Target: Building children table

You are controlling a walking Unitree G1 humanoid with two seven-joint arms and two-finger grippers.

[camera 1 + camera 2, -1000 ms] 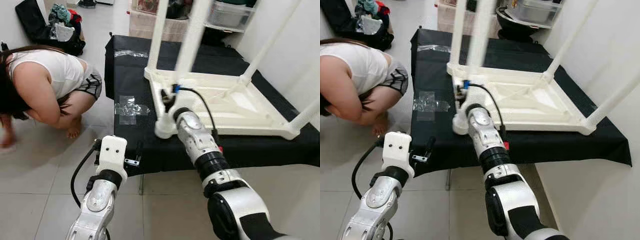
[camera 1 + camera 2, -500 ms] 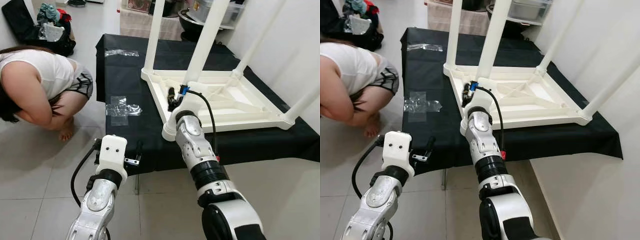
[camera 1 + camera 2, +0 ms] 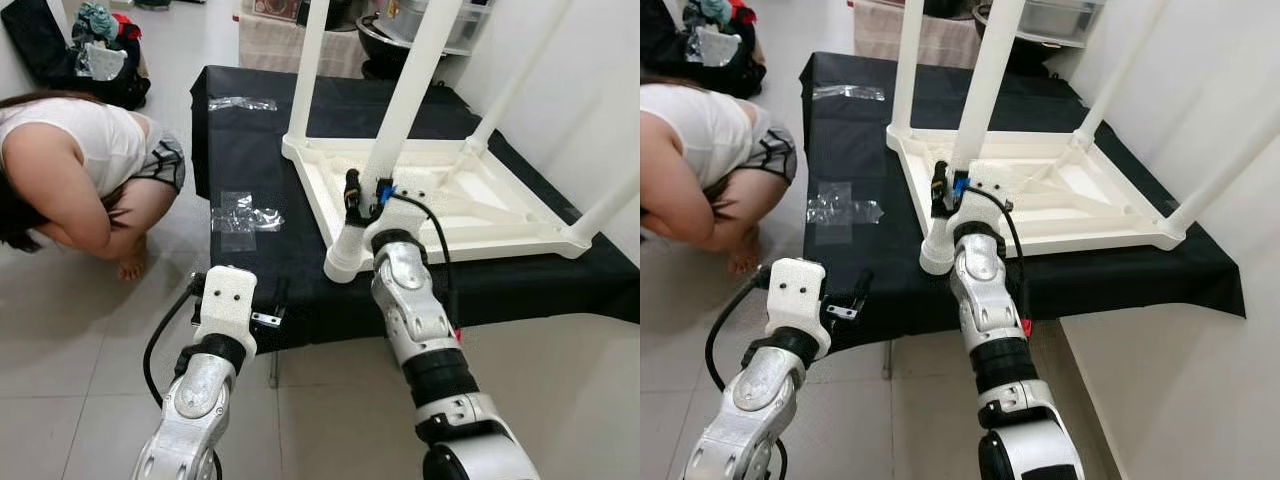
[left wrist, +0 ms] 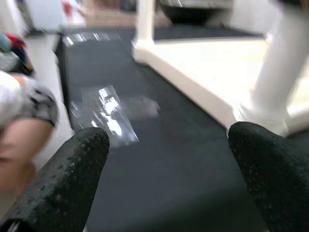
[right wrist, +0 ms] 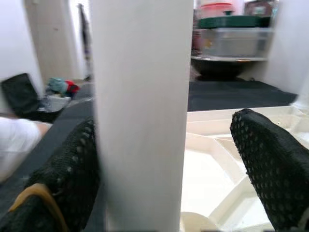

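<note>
While the right end effector [image 3: 362, 200] is spread open around the near table leg [image 3: 400, 120], a square, centred closure is advised.

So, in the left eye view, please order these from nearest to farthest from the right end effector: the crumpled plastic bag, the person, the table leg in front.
1. Table leg, between the right end effector fingers.
2. Crumpled plastic bag, on its left, on the black cloth.
3. Person, crouching on the floor, far left.

table [image 3: 470, 205]: smooth white plastic | cloth [image 3: 250, 170]: matt black | bags [image 3: 245, 212]: clear glossy film
</note>
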